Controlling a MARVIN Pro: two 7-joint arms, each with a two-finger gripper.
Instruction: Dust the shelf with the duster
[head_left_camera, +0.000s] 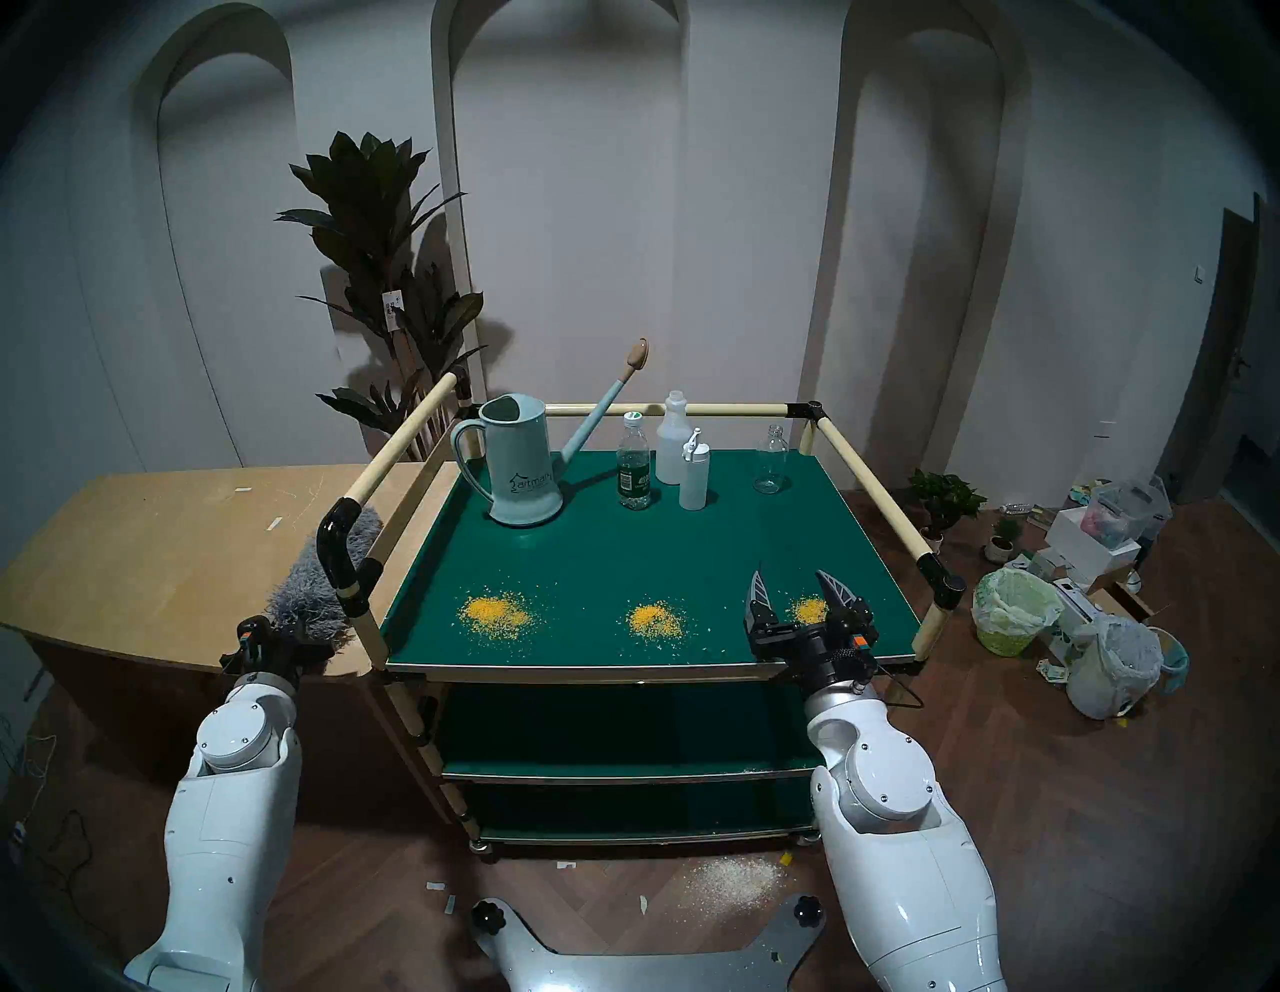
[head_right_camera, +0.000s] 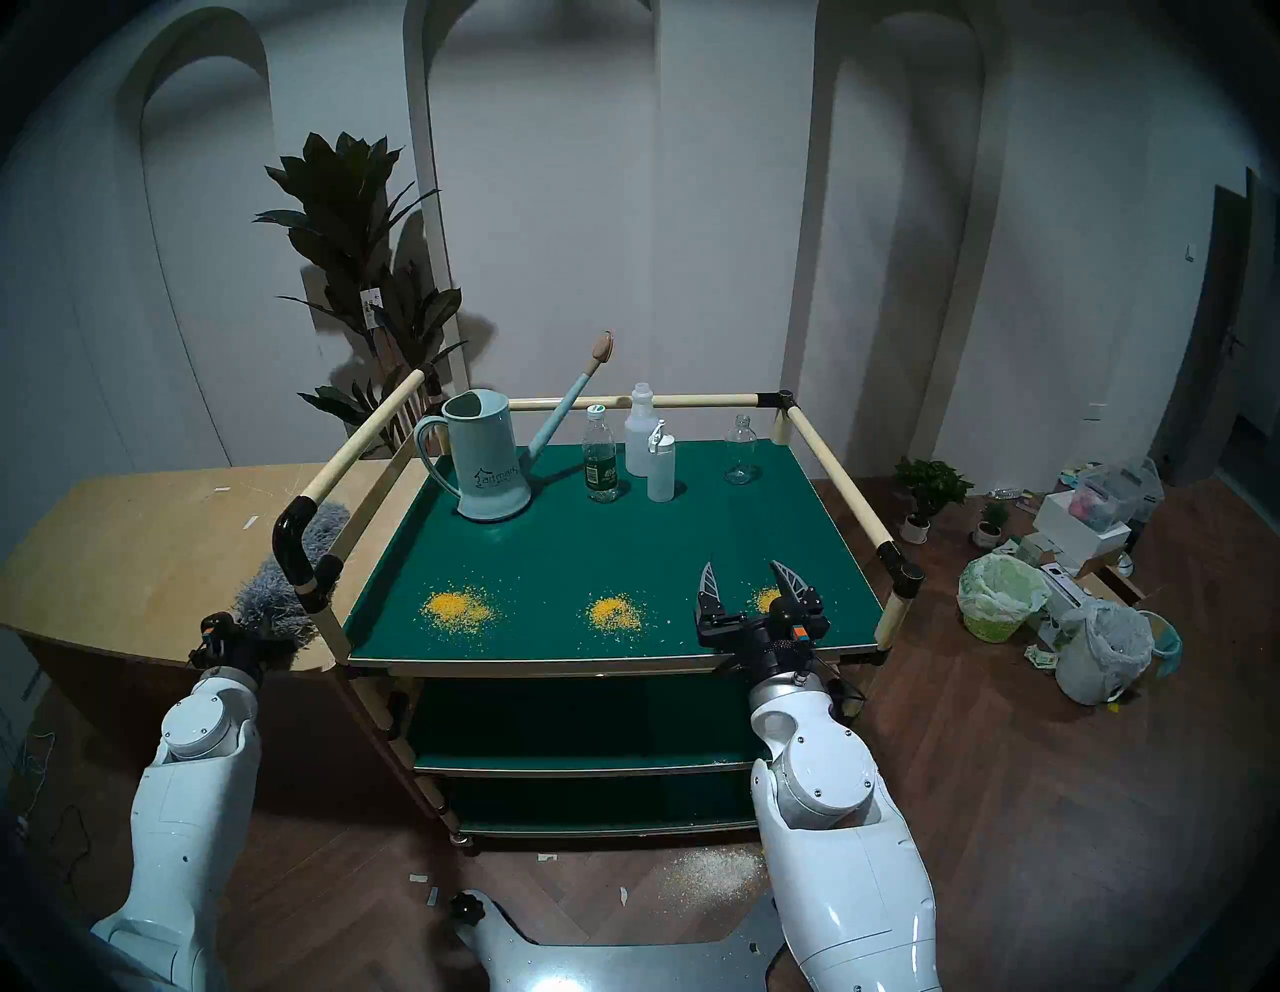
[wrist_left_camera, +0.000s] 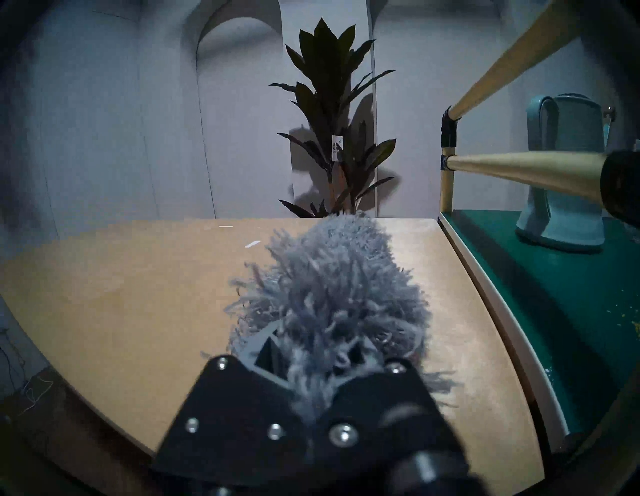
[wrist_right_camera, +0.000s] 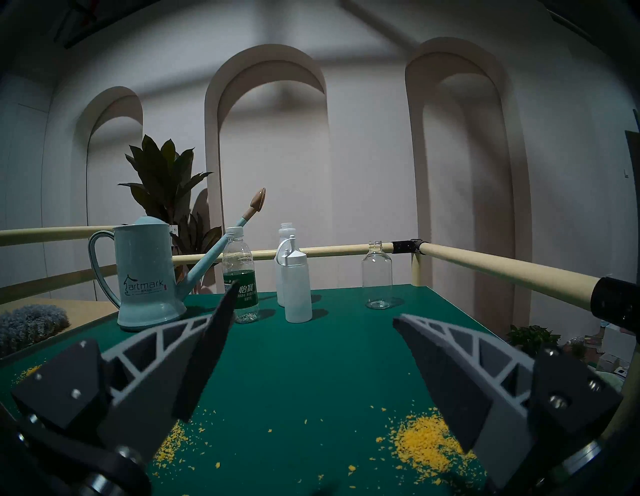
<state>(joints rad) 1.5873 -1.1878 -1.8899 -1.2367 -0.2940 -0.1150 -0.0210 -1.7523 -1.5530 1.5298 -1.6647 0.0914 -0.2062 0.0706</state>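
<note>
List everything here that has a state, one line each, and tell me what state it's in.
left gripper: shut on the duster
duster: held over the wooden counter, outside the cart rail
right gripper: open, empty, above the shelf
shelf: not yet dusted, three yellow crumb piles near its front edge
watering can: upright
water bottle: capped, upright
glass bottle: uncapped, empty, upright

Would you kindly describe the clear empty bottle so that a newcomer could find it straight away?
Start at the green shelf with cream rails and look along its far edge, where a pale blue watering can and several bottles stand. The clear glass bottle stands alone nearest the far right corner, apart from the cluster. Unlike the labelled water bottle and the two white bottles, it is transparent, unlabelled and uncapped.
</note>
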